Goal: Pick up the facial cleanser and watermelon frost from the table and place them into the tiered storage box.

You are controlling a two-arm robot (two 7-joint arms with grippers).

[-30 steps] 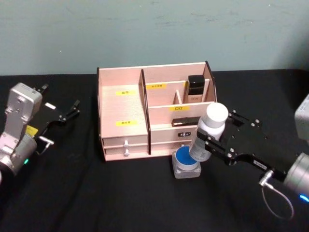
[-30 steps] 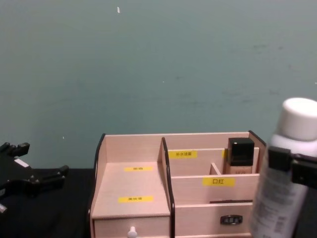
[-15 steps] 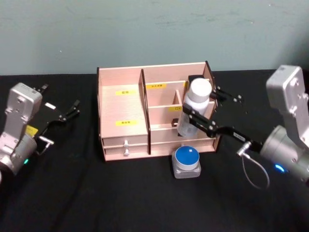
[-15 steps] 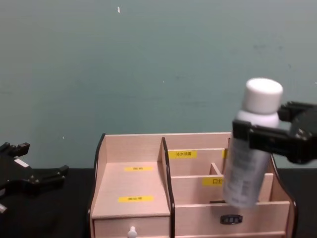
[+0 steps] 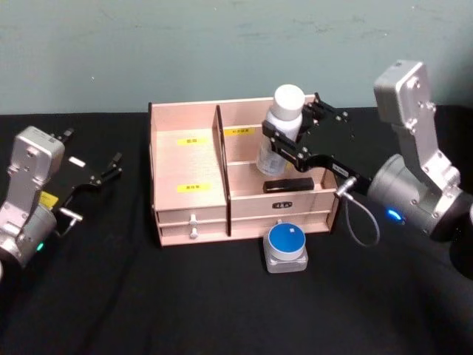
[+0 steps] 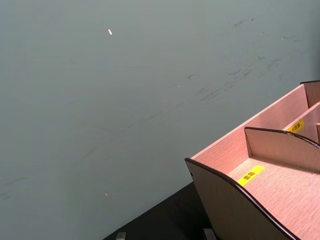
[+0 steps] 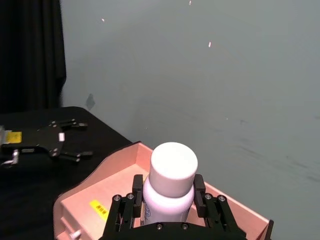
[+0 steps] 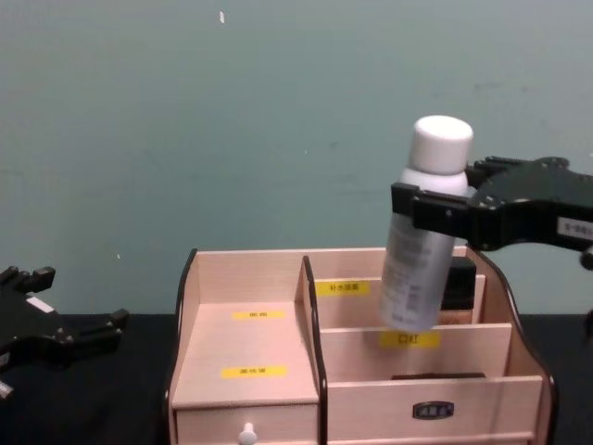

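Note:
My right gripper (image 5: 292,126) is shut on the facial cleanser (image 5: 288,103), a white bottle with a white cap. It holds the bottle (image 8: 412,278) slightly tilted in the air above the right rear compartments of the tiered storage box (image 5: 188,159). The right wrist view has the cap (image 7: 172,167) between the black fingers (image 7: 137,185), with the box (image 7: 100,195) below. A small clear jar with a blue lid (image 5: 286,244), which I take for the watermelon frost, stands on the black table in front of the box's right drawer. My left gripper (image 5: 100,174) rests open at the far left.
A dark square bottle (image 8: 460,283) stands in the box's back right compartment, partly behind the cleanser. A flat black item (image 5: 290,185) lies in the front right tier. The box's wide left tier (image 8: 246,343) is bare. A teal wall stands close behind.
My right gripper has carried the cleanser from just above the blue-lidded jar up and back to the left, over the box's rear compartments. The left arm has stayed still.

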